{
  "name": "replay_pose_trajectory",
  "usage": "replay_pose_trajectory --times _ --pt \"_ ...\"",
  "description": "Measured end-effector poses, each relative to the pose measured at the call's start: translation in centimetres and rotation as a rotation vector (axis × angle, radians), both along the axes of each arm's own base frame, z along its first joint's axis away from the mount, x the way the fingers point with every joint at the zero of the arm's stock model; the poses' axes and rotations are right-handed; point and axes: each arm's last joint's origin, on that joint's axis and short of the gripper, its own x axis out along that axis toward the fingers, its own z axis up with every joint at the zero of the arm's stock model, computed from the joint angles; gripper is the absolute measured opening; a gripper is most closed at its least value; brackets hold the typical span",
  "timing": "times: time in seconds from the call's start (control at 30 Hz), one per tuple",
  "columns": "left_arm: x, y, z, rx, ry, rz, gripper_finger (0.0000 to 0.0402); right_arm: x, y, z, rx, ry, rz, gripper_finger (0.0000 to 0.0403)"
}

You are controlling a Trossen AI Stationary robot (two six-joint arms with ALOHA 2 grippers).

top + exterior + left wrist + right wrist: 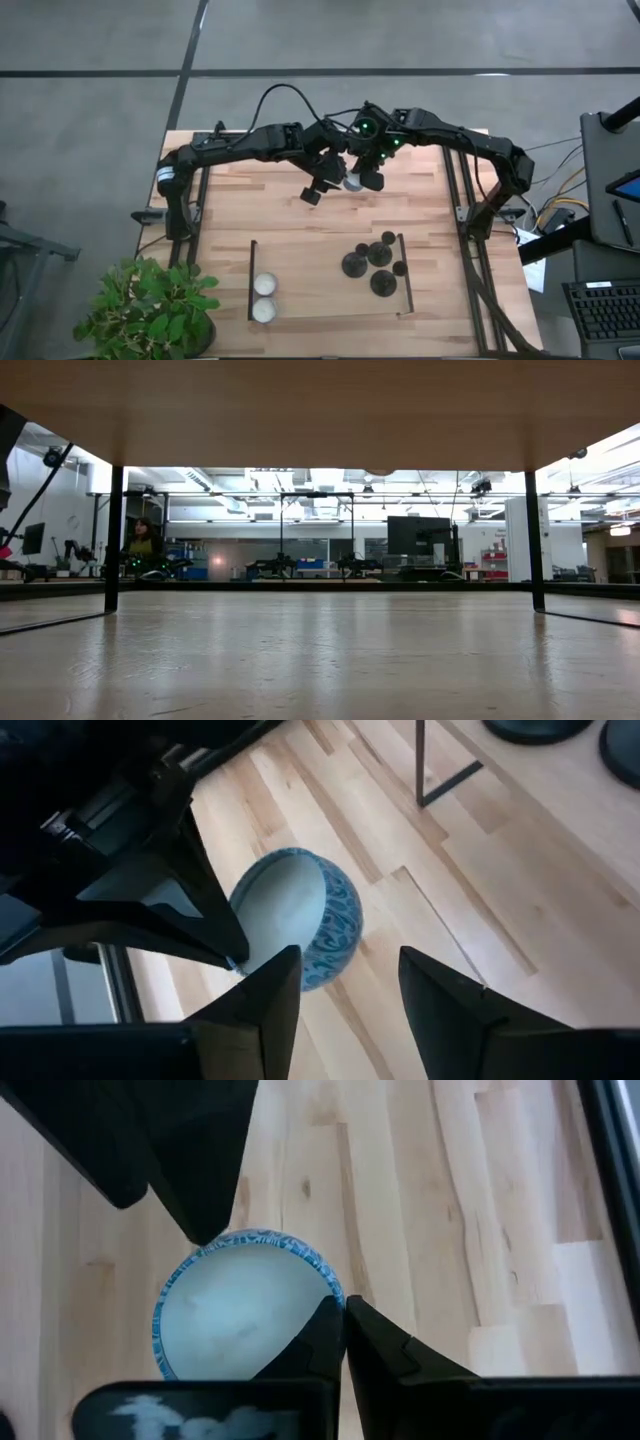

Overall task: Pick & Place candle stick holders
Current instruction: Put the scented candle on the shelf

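Three black candle stick holders (355,263) (380,254) (383,283) stand on their disc bases on a low wooden shelf with metal legs (403,275) near the table's front right. Two of them show in the left wrist view (530,728). At the far middle of the table, my right gripper (343,1330) is shut on a blue-patterned cup with a white inside (240,1305), which also shows in the high view (352,181). My left gripper (350,990) is open right beside the cup (310,920). I cannot tell whether its finger touches the cup. My right gripper pinches the cup's rim (336,1295) between its two fingers, one finger inside and one outside the wall. The fingers come from above, pointing down. The cup's mouth faces up. It hangs clear of the table.
Two white candles (265,285) (263,311) lie at the shelf's left end. Three small black pieces (388,237) (398,268) sit among the holders. A potted plant (150,310) stands at the table's near left corner. Bare wood lies between the cup and the shelf.
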Motion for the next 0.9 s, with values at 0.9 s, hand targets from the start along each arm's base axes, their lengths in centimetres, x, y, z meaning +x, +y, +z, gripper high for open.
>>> replay_pose_trajectory --times 0.9 --pt "-0.8 -0.2 -1.3 0.014 0.152 0.107 0.0166 0.5 -2.0 -1.6 0.061 0.069 -0.282 0.0008"
